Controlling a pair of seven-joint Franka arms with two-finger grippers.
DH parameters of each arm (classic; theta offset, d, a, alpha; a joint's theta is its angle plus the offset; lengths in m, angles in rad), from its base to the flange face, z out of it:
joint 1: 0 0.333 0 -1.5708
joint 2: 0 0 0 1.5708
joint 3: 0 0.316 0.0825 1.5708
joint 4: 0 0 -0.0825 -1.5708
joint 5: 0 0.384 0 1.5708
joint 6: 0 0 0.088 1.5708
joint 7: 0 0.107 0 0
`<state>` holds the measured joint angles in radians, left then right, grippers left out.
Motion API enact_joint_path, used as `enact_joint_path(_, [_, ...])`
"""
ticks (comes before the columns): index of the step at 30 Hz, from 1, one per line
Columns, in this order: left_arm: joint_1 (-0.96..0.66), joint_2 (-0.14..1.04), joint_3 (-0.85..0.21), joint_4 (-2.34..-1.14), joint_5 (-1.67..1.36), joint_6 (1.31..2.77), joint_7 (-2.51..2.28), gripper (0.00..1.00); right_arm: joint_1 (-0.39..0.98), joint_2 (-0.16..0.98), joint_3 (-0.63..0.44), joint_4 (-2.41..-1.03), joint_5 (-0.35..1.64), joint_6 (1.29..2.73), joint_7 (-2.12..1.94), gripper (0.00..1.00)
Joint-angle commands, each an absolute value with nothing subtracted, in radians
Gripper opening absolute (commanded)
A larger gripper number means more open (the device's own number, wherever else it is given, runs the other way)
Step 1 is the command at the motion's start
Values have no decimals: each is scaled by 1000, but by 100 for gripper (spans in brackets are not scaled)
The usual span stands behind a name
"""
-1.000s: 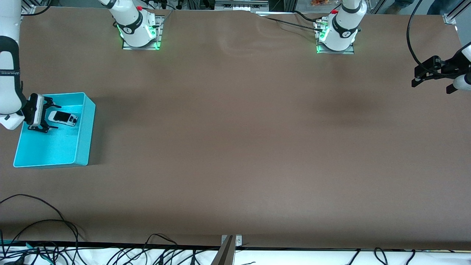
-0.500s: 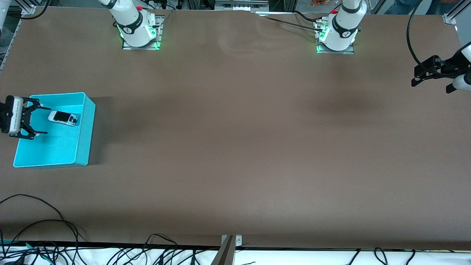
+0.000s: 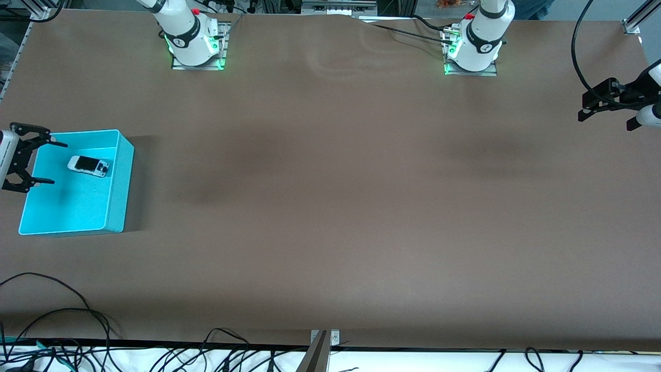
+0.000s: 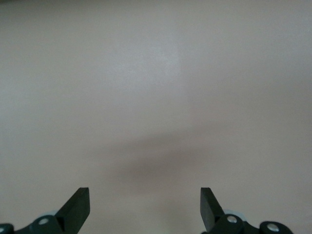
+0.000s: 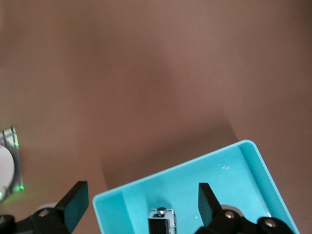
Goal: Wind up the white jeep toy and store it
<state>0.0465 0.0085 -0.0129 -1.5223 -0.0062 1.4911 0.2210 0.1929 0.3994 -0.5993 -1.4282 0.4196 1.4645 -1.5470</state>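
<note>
Your table point(image 3: 330, 206) carries one container: the cyan bin point(image 3: 116, 206), standing at the right arm's end. No fault found with its placement; it sits flat and square.

The right gripper point(image 3: 32, 163) hangs over the bin's outer edge, claw spread to its full width and holding nothing. The right wrist view confirms it: both fingers point(image 5: 75, 204) stand apart with the bin's wall and floor and the unheld toy in view between them.

The left gripper point(image 3: 605, 111) waits over the table's edge at the left arm's end, claw likewise wide and empty, bare table beneath it.

The white jeep toy point(image 3: 88, 165) lies inside the bin, on its floor, in the half farther from the front camera and apart from the walls. I judge storage effectively complete.

Your step in hand appears to be clearing away. Lift the right gripper straight off, keep its fingers above the rim, and do not brush the wall or jolt the toy.
</note>
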Motion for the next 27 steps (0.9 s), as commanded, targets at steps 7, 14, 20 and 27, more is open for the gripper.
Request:
enact_joint_path(7, [44, 23, -14, -1485, -8, 1466, 219, 100, 267, 397, -600, -1315, 368, 1381, -1186, 100])
enact_joint_path(14, [41, 23, -15, -1485, -8, 1466, 219, 100, 279, 362, -532, -1299, 335, 1387, -948, 100])
enact_joint_path(20, [41, 23, -17, -1485, -8, 1465, 219, 100, 246, 296, -361, -1308, 180, 1394, -723, 100])
enact_joint_path(27, [41, 23, -17, -1485, -8, 1463, 221, 100, 164, 239, -175, -1339, 61, 1397, -459, 100])
